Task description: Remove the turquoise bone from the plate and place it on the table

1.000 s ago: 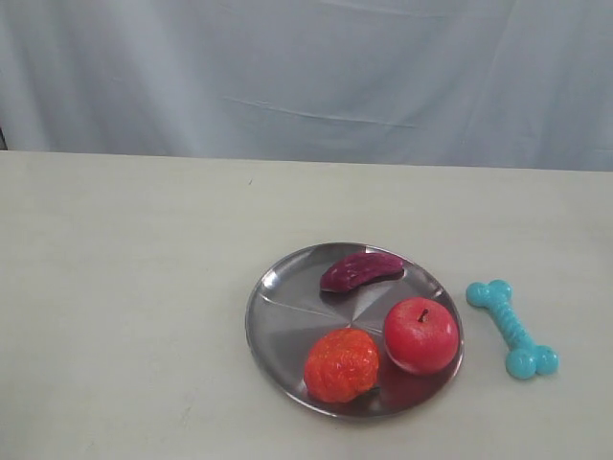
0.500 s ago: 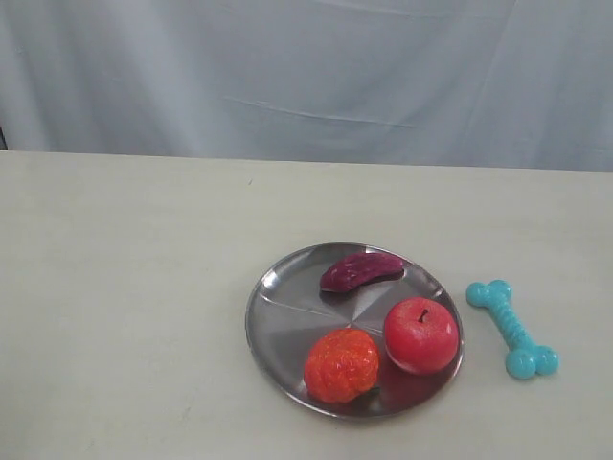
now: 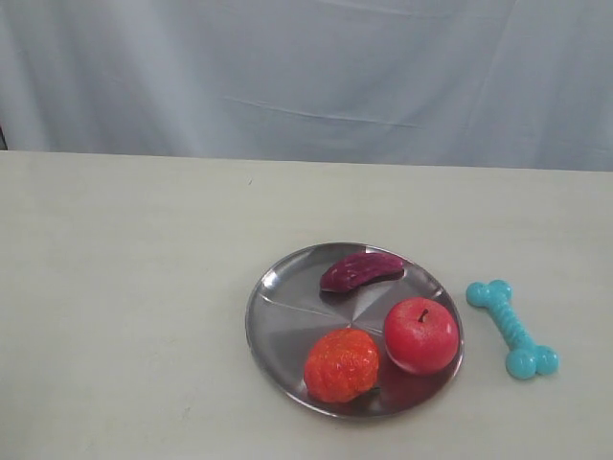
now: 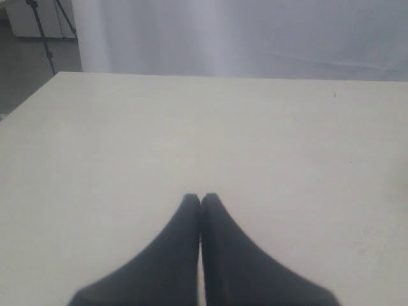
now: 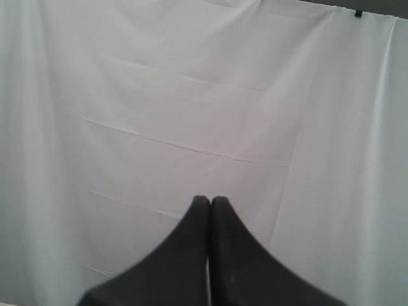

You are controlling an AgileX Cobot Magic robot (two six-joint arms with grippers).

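The turquoise bone lies flat on the cream table, just right of the silver plate and apart from its rim. Neither arm shows in the exterior view. In the left wrist view my left gripper is shut with nothing between its dark fingers, over bare tabletop. My right gripper is also shut and empty, and faces only the white backdrop cloth.
On the plate rest a red apple, an orange knobbly fruit and a dark purple eggplant-like piece. A grey-white curtain hangs behind the table's far edge. A tripod stands off the table's far left corner.
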